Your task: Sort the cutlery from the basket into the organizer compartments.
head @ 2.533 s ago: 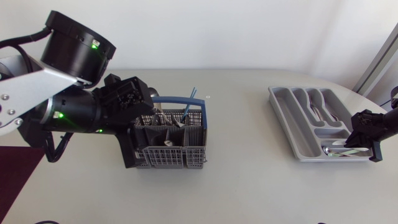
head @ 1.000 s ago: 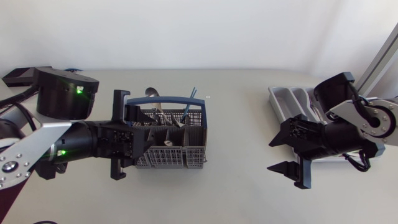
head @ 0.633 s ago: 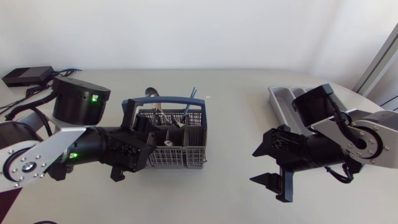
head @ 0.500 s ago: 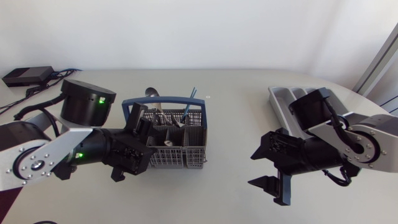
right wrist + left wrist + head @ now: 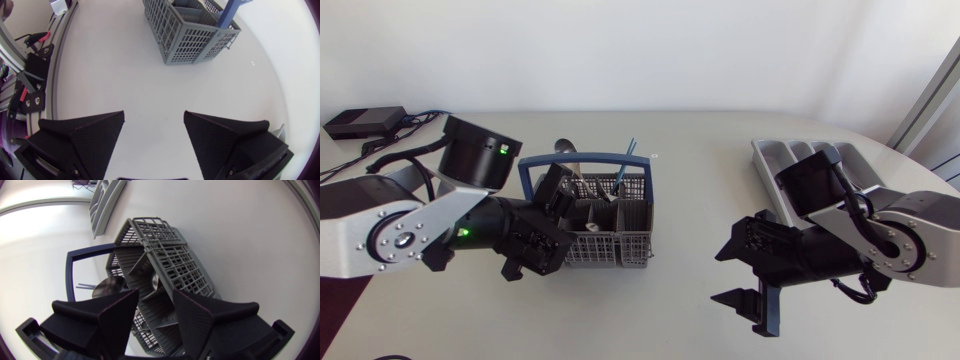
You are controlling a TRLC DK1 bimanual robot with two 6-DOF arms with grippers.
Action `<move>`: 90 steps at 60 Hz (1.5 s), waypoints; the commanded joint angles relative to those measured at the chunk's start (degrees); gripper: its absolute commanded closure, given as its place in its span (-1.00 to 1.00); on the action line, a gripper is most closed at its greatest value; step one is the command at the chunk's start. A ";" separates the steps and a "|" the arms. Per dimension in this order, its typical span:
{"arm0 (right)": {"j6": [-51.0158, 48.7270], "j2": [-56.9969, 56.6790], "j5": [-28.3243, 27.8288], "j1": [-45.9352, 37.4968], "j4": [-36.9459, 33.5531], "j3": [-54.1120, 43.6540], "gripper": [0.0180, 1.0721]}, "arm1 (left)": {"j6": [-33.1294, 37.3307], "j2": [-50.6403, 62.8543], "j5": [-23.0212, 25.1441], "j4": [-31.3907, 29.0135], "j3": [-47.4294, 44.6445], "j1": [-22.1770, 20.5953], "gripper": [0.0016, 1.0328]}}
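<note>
On the pale tabletop [image 5: 690, 200], your two arms come in from opposite sides, and the left one is far nearer the work. The grey basket [image 5: 605, 250] with its blue handle [image 5: 585, 158] sits left of the middle. The organizer [image 5: 772, 160] lies well apart at the right edge, partly hidden behind your right arm. Your left gripper [image 5: 155, 300] hangs right against the basket's near side, fingers spread and holding nothing, with the basket's divided cells directly ahead of and between them. Your right gripper [image 5: 735, 272] is likewise released and empty. It sits over bare tabletop between basket and organizer, facing the basket from some way off. The cutlery is in the basket, handles standing roughly upright: a blue-handled piece [image 5: 622, 180] leans out near the handle, and a dark spoon bowl [image 5: 107, 286] shows just beside the left fingers. The left gripper is probably best placed to come down along those upright handles.
</note>
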 commanded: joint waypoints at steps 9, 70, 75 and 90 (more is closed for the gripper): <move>1.00 -0.22 -0.07 0.38 0.86 -1.89 -0.63 | 2.48 -2.64 0.31 -1.66 3.13 -0.66 0.24; 1.09 -1.10 -1.57 -0.67 3.76 -6.28 -0.63 | 9.08 7.38 -0.22 -4.03 7.35 -1.98 0.35; 0.82 -1.10 -1.57 -0.85 3.85 -6.46 -0.63 | 8.99 7.82 -0.22 -3.41 7.52 -2.24 0.35; 0.65 -1.10 -1.92 -1.02 4.55 -7.43 -0.63 | 8.90 9.84 -0.48 -2.01 8.84 -2.68 0.35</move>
